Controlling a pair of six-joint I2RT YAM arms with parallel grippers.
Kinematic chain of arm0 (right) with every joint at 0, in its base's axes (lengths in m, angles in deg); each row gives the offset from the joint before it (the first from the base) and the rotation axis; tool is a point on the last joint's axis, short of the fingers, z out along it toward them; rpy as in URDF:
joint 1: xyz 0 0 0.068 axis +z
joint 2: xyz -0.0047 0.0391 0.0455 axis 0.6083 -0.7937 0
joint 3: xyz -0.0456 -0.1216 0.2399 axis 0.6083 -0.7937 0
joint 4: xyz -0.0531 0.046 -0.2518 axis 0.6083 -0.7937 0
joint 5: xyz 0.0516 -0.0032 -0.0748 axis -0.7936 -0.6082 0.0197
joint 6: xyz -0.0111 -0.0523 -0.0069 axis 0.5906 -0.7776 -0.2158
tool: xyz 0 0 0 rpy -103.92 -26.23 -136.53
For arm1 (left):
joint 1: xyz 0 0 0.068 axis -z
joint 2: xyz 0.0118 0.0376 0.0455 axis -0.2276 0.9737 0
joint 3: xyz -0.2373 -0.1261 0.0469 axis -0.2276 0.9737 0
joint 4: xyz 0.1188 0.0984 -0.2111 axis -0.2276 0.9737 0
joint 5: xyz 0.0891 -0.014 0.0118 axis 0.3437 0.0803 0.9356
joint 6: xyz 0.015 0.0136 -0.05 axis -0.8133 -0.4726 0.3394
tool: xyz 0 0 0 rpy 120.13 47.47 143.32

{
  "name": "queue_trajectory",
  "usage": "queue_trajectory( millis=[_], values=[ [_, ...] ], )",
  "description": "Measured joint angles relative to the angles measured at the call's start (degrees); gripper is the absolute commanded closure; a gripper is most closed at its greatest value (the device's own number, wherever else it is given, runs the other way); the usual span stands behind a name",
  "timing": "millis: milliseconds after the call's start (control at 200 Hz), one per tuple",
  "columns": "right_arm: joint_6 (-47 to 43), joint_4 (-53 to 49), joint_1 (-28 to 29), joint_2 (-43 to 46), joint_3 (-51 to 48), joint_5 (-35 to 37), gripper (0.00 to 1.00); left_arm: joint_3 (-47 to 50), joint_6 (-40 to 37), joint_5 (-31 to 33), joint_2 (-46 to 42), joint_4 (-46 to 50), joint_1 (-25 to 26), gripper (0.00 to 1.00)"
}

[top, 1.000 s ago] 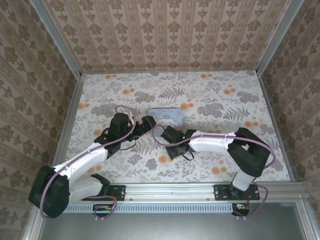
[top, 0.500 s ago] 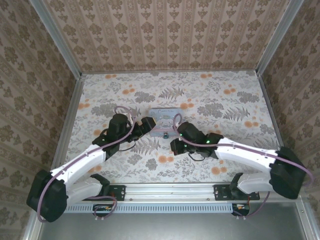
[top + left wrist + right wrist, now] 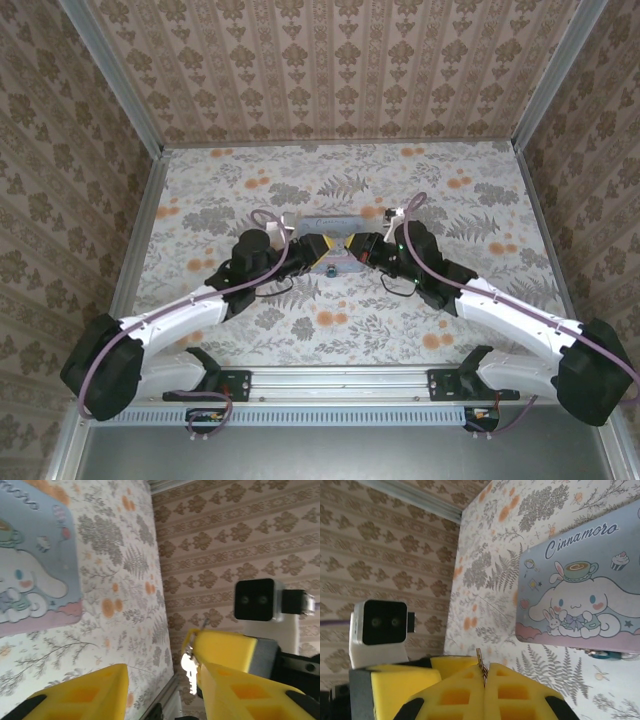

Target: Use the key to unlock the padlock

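Must bring key (image 3: 189, 674), clamped in right claw (image 3: 485, 675), toward 7 o'clock onto padlock (image 3: 603, 654), at 5 o'clock of parted left claw (image 3: 165, 679).

My white-and-black left arm (image 3: 180, 320) and right arm (image 3: 510, 315) stretch forward and angle inward until the wrists nearly meet, my left gripper (image 3: 316, 248) holding its blocky yellow fingers (image 3: 85, 695) apart, my right gripper (image 3: 358, 247) pressing its yellow fingers (image 3: 465, 695) tight together.
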Motion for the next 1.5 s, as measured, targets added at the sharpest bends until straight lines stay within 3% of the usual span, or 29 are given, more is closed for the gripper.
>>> queue_trajectory(
  millis=[255, 690, 1245, 1460, 1500],
  values=[
    [8.1, 8.3, -0.2, -1.4, -2.4, 0.7, 1.0, 0.0, 1.6, 0.8, 2.7, -5.8, 1.9, 0.59],
    [11.5, 12.8, -0.2, -2.4, -3.1, 1.5, 1.0, 0.0, 4.2, 2.5, 5.9, -13.1, 4.5, 0.61],
    [12.4, 13.2, -0.5, -3.0, -4.7, 1.7, 1.0, -0.7, 4.5, 3.6, 8.6, -13.4, 5.7, 0.82],
    [12.5, 13.6, -0.7, -3.1, -4.7, 1.9, 1.0, -1.3, 4.7, 4.1, 9.7, -13.4, 6.0, 1.0],
    [12.5, 13.6, -0.7, -3.1, -4.7, 2.1, 0.84, -1.4, 4.8, 4.2, 9.9, -13.4, 6.0, 1.0]
  ],
)
